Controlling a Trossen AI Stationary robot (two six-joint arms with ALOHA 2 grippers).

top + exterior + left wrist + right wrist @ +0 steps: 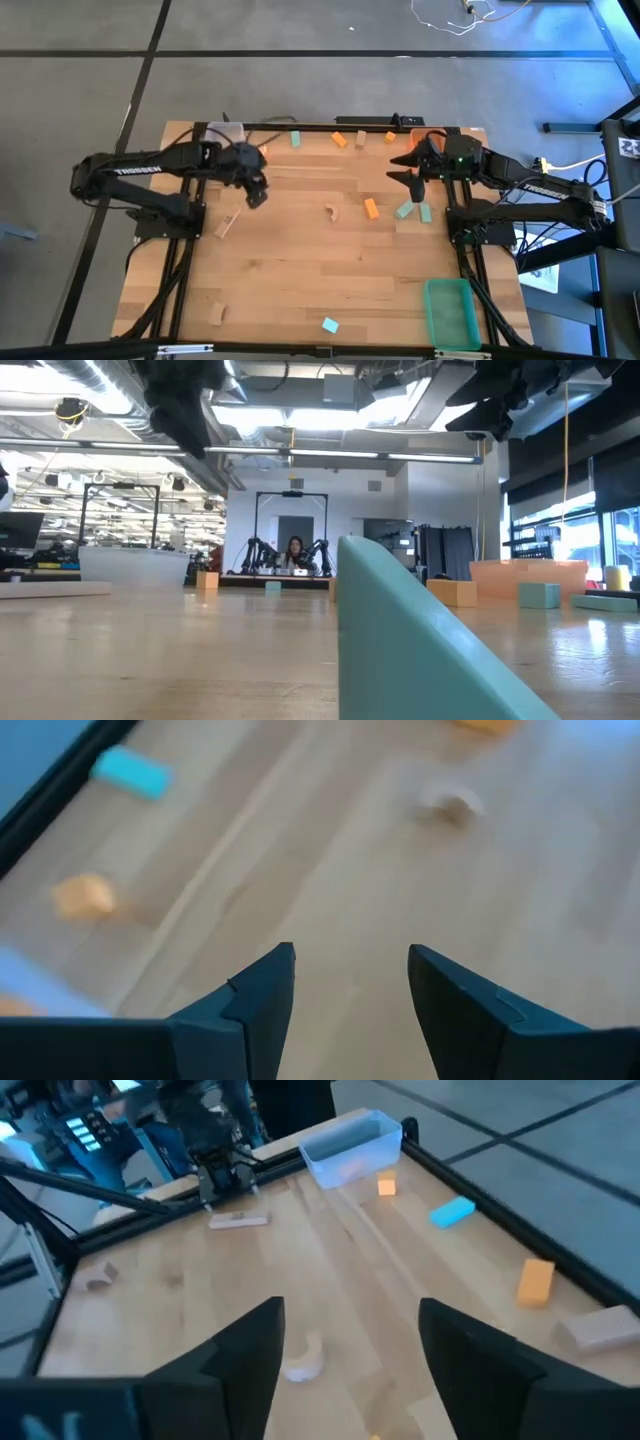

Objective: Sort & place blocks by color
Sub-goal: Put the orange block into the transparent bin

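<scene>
Blocks [371,208] lie scattered; both grippers [256,193] [407,169] hover open.

Pale wooden table [300,270] strewn with orange, teal, wood blocks [371,208], green bin [449,312], seemingly clear bin [352,1146].

Bright, even overhead light fills the scene; ceiling strip lights [300,455] glare in the low view. Beyond the left gripper [350,990], the tabletop [330,870] and blocks smear with blur. A teal block [420,640] looms unfocused.
</scene>
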